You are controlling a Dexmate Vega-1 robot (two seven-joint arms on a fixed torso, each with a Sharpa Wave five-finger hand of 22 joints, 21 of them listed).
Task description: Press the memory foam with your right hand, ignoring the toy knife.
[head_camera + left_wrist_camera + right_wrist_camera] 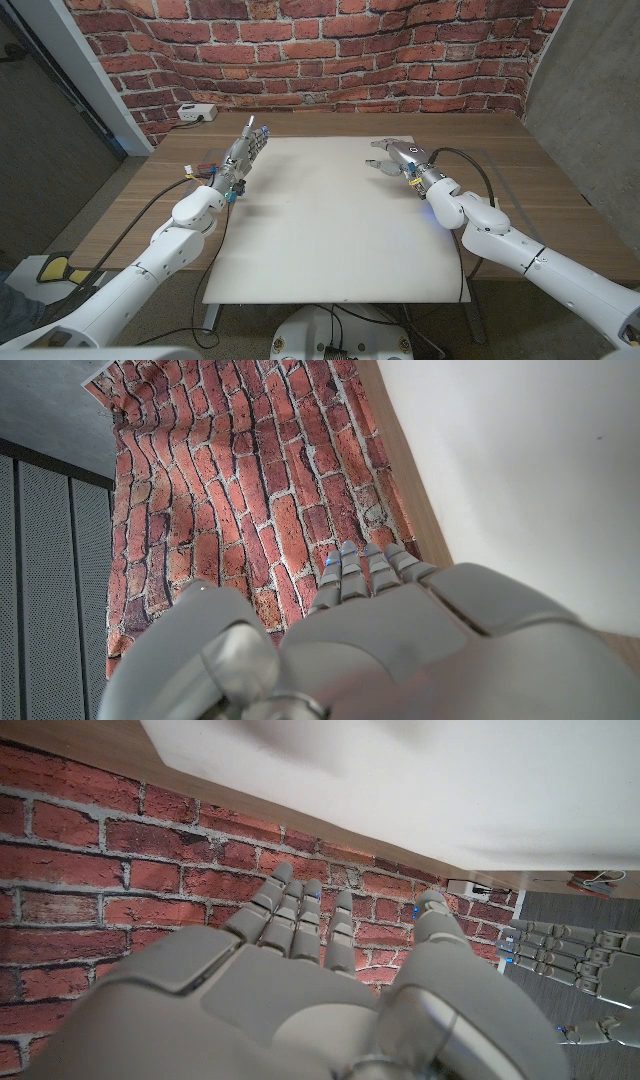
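Both arms enter from the near corners. Right robot hand (392,156) hovers at the far right of the counter (520,170), fingers loosely spread and holding nothing. It sits over the right far edge of a broad pale sheet (330,215), which I take to be the memory foam, though its surface reads poorly. That sheet spreads leftward and nearward from the hand, its long axis running near to far. Left robot hand (248,148) stands empty, fingers straight, at the sheet's far left edge. No toy knife is identifiable.
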